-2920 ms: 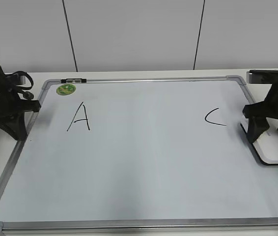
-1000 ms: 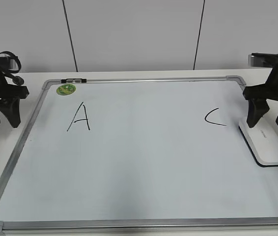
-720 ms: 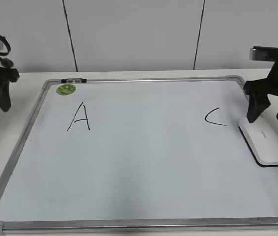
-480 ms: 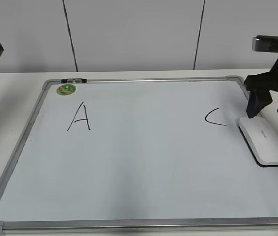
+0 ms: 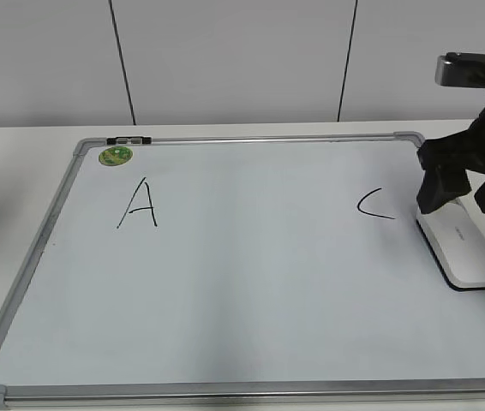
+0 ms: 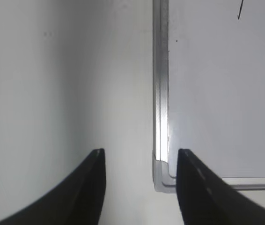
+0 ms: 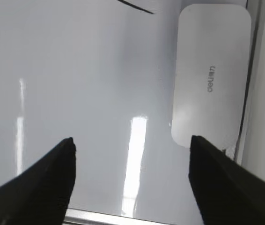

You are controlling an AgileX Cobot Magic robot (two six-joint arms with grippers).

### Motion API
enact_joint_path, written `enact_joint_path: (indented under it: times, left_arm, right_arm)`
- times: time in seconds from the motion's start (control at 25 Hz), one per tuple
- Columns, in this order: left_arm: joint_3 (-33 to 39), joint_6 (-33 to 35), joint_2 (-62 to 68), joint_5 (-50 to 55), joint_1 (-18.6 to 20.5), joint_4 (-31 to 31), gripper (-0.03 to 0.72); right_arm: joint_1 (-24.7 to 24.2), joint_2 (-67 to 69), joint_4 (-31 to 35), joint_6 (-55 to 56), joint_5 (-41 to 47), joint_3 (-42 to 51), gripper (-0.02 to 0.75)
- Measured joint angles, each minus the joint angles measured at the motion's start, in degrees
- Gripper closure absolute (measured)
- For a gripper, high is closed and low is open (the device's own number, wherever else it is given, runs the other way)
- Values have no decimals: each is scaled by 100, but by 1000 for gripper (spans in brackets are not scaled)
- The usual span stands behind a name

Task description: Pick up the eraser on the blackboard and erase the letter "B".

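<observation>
The white eraser (image 5: 465, 253) lies flat at the right edge of the blackboard (image 5: 251, 291); it also shows in the right wrist view (image 7: 212, 70). No letter "B" shows; only a black "A" (image 5: 140, 204) and a black "C" (image 5: 373, 205) are on the board. My right gripper (image 5: 464, 195) hangs open and empty above the eraser's far end; in its wrist view the jaws (image 7: 132, 138) are spread wide over bare board beside the eraser. My left gripper (image 6: 140, 152) is open and empty over the table beside a corner of the board frame (image 6: 160, 93); it is out of the exterior view.
A green round sticker (image 5: 115, 156) sits near the board's far left corner. A small black clip (image 5: 128, 139) is on the far frame edge. White table surrounds the board; a grey panelled wall stands behind.
My right gripper let go of the eraser and rose above it; the eraser stayed in place. My left arm lifted up and out of the exterior view.
</observation>
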Motion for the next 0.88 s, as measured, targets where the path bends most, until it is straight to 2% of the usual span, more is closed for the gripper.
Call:
enact_joint_path:
  times: [0.28,0.88]
  left_arm:
    - [1299,0,-1286,-330,0,13,325]
    - [3544,0,-4625,-416,0,85,333]
  right_arm:
    - [21,-825,-78,11,144,607,182]
    - [21,-4689,-104,28,614,3026,183]
